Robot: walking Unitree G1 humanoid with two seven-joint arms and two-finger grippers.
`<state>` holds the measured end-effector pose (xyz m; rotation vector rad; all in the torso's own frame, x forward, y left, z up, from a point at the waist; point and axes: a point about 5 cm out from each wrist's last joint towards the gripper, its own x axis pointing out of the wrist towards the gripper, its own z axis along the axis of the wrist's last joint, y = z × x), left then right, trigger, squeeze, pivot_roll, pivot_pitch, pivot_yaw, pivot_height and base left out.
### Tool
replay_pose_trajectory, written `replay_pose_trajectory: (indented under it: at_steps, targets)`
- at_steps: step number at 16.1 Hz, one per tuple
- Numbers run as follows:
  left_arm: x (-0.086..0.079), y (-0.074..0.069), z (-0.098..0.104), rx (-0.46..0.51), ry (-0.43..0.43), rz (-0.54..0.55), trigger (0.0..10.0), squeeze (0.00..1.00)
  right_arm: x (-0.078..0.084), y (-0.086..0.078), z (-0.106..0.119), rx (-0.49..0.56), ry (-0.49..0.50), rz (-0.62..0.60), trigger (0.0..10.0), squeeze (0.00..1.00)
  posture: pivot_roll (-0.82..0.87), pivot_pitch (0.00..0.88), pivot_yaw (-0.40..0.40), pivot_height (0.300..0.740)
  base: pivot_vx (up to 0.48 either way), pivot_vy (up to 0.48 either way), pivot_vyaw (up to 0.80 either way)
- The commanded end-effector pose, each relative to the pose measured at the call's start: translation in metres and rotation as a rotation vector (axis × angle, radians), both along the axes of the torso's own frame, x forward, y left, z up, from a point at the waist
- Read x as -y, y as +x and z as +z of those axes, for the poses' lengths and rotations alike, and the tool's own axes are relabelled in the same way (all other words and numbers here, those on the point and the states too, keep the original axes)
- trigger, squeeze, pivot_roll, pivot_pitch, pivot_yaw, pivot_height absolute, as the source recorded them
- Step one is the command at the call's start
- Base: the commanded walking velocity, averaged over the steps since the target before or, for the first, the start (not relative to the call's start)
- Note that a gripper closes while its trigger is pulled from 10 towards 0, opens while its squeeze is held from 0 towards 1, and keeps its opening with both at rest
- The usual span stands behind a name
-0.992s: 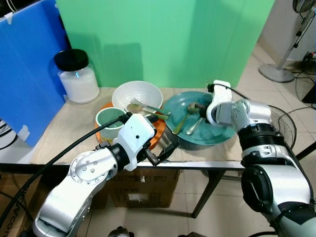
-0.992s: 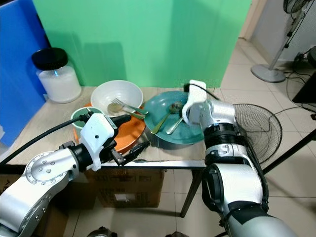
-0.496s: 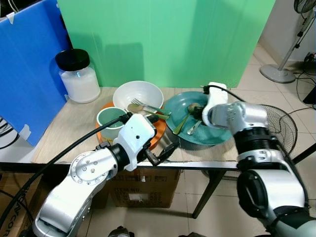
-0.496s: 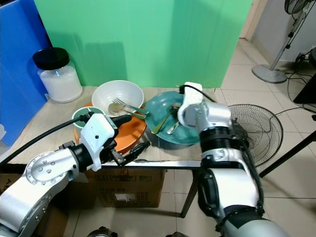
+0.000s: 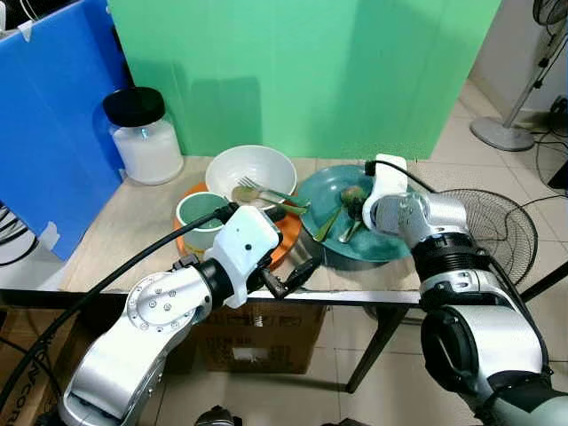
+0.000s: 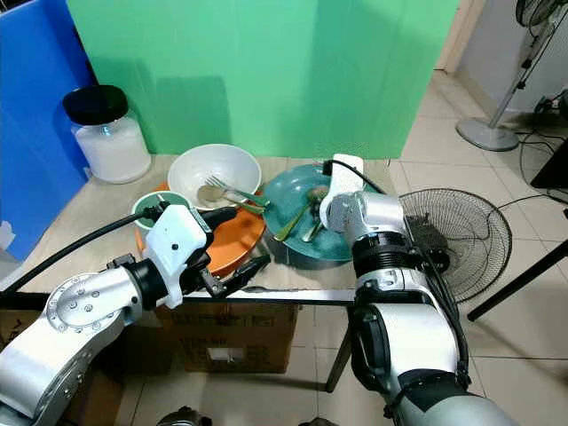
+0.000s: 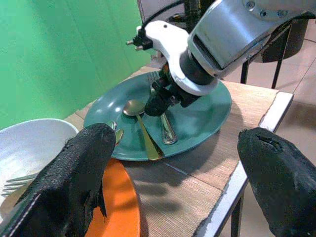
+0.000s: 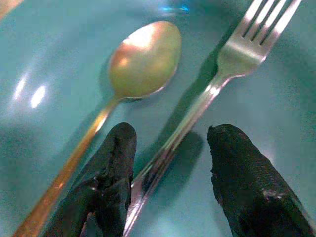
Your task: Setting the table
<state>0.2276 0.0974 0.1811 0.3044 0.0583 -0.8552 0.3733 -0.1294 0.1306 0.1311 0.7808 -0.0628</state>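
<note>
R gripper [image 8: 168, 173] over teal plate [image 5: 390, 244], fingers apart astride silver fork [image 8: 207, 94].
Fork lies on plate beside gold spoon [image 8: 133, 74], not gripped. L gripper [image 7: 173, 182] open near table [image 5: 133, 231] front edge, by orange plate [image 5: 284, 240].

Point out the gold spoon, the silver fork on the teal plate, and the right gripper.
gold spoon [image 8: 143, 59], right wrist view, middle of its bowl
silver fork [image 8: 237, 57], right wrist view, neck just under the tines
right gripper [image 8: 170, 173], right wrist view, gap between its open fingers, over the fork handle
</note>
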Motion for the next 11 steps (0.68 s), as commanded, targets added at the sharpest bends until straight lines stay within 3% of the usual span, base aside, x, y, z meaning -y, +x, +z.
replay_pose_trajectory:
  at_steps: [1, 7, 8, 9, 10, 11]
  targets:
    - [0.001, -0.002, 0.002, 0.008, 0.004, -0.01, 10.0, 0.0, 0.0, 0.002, 0.002, 0.011, -0.002, -0.022, 10.0, 0.0, 0.12, 0.0, -0.035, 0.74, 0.0, 0.0, 0.0]
    - [0.002, -0.001, 0.003, 0.008, 0.008, -0.018, 10.0, 0.0, -0.004, 0.004, -0.011, -0.01, 0.067, -0.082, 10.0, 0.0, 0.12, 0.0, -0.027, 0.74, 0.0, 0.0, 0.0]
    - [0.002, -0.001, 0.003, 0.009, 0.008, -0.018, 10.0, 0.0, -0.004, 0.004, -0.011, -0.012, 0.068, -0.083, 7.4, 0.0, 0.12, 0.0, -0.028, 0.74, 0.0, 0.0, 0.0]
    - [0.002, -0.001, 0.003, 0.009, 0.008, -0.017, 10.0, 0.0, -0.004, 0.004, -0.012, -0.017, 0.067, -0.082, 6.4, 0.0, 0.12, 0.0, -0.028, 0.74, 0.0, 0.0, 0.0]
    - [0.002, -0.001, 0.003, 0.008, 0.008, -0.016, 10.0, 0.0, -0.004, 0.004, -0.013, -0.026, 0.066, -0.082, 4.4, 0.0, 0.12, 0.0, -0.029, 0.74, 0.0, 0.0, 0.0]
    - [0.002, -0.001, 0.003, 0.008, 0.008, -0.016, 10.0, 0.0, -0.004, 0.003, -0.014, -0.033, 0.066, -0.083, 3.6, 0.0, 0.12, 0.0, -0.029, 0.74, 0.0, 0.0, 0.0]
